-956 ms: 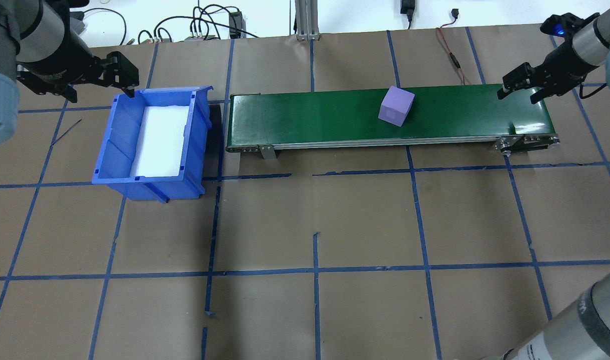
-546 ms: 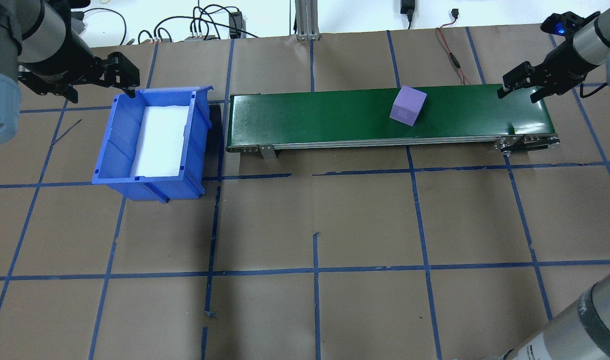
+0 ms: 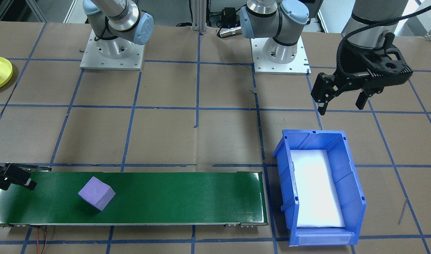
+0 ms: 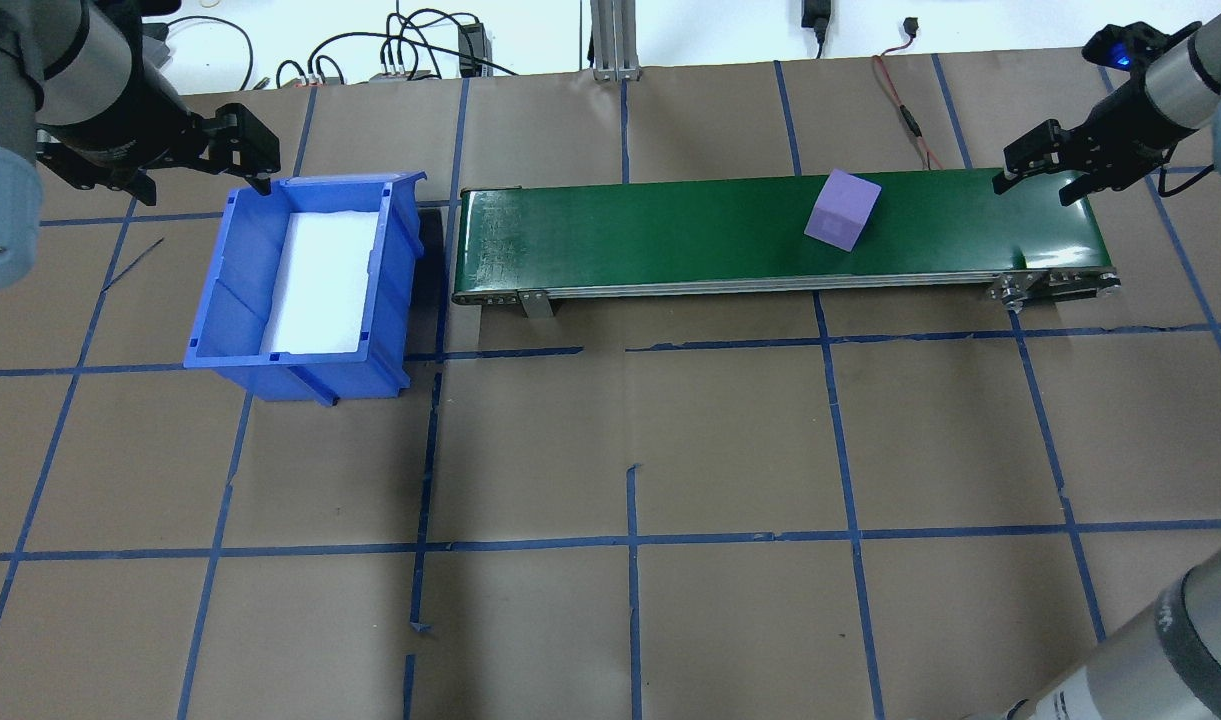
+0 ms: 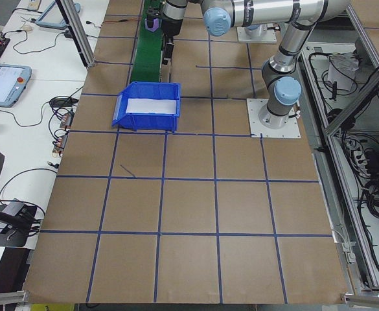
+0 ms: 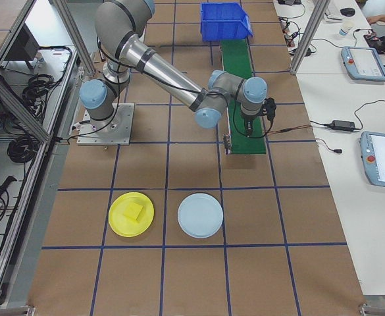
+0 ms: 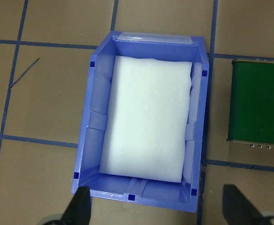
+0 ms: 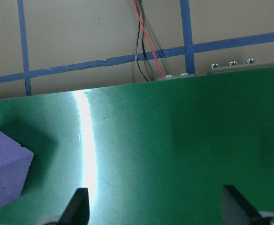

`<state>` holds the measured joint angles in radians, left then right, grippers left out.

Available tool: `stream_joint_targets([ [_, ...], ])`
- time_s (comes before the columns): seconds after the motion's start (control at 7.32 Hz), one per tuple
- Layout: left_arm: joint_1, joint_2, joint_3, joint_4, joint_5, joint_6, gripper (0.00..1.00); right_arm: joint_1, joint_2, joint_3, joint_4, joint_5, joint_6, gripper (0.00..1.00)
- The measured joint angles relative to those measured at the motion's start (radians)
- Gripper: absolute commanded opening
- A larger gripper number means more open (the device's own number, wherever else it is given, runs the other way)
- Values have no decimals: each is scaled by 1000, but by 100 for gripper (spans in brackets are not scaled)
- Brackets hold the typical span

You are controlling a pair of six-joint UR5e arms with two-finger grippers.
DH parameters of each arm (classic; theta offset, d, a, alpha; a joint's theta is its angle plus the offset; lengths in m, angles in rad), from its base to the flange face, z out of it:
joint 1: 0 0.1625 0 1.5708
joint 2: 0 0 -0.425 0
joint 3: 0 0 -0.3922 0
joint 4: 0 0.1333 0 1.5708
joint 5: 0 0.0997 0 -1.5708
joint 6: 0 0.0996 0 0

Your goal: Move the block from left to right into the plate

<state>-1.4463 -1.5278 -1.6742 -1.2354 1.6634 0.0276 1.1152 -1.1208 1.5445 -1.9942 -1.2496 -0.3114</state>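
Purple block (image 4: 843,209) on green conveyor (image 4: 670,240), toward its right end. Right claw (image 4: 1038,173) spread, empty, above that end. Left claw (image 4: 202,152) spread beside blue bin (image 4: 225,290). Yellow plate (image 6: 118,220) on tabletop (image 4: 630,450), well apart.

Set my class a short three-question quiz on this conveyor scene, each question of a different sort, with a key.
1. True or false: the purple foam cube lies inside the blue plastic bin.
2. Which tool hovers over the end of the green conveyor belt that the cube is closer to: A) left tool, B) right tool?
3. Fill in: in the exterior right view, the round yellow plastic plate already holds a small ____ piece.

Key: 1 false; 2 B; 3 yellow.
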Motion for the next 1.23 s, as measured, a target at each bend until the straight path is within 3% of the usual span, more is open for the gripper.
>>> stream_joint_targets([
  [0.41,-1,0,12,-1,6,-1,100,26,-5,-1,1,-1,228,97],
  [1.23,-22,21,17,-79,0,-4,100,105,-2,1,-13,-2,330,97],
])
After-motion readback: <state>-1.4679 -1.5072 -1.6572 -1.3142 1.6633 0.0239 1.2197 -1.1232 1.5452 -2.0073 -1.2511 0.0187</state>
